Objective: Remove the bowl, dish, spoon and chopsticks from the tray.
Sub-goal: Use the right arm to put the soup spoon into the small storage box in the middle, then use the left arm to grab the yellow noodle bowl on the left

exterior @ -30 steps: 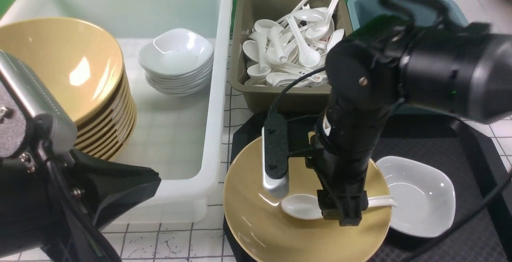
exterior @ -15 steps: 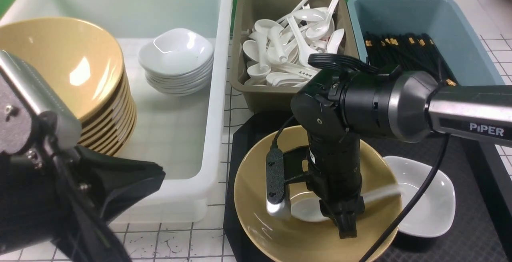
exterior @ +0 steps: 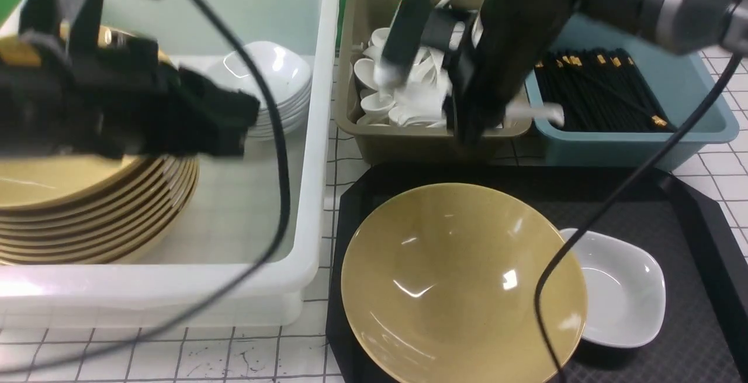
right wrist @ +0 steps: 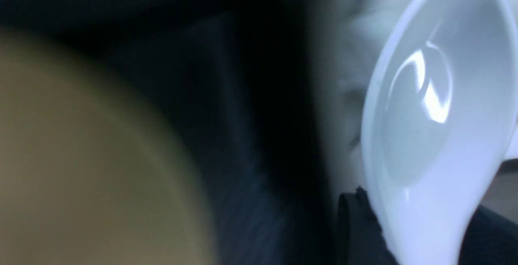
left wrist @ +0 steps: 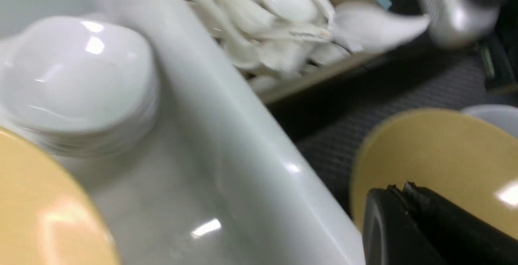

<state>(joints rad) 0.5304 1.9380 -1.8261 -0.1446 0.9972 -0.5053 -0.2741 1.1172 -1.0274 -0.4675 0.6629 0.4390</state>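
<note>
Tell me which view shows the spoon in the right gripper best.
The right wrist view: the spoon looms large, scoop sharp and glossy, handle pinched in the right gripper. The front view shows its blurred scoop and handle sticking out either side of the gripper; the left wrist view shows it small and blurred.

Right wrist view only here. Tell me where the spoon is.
Observer: The right gripper holds the spoon at the brown bin's near wall, handle toward the blue bin.
Operator: Report what is on the tray.
Observer: The dish sits on the tray, right of the bowl.
Operator: Locate the left arm.
Observer: The left gripper hangs over the white tub.
</note>
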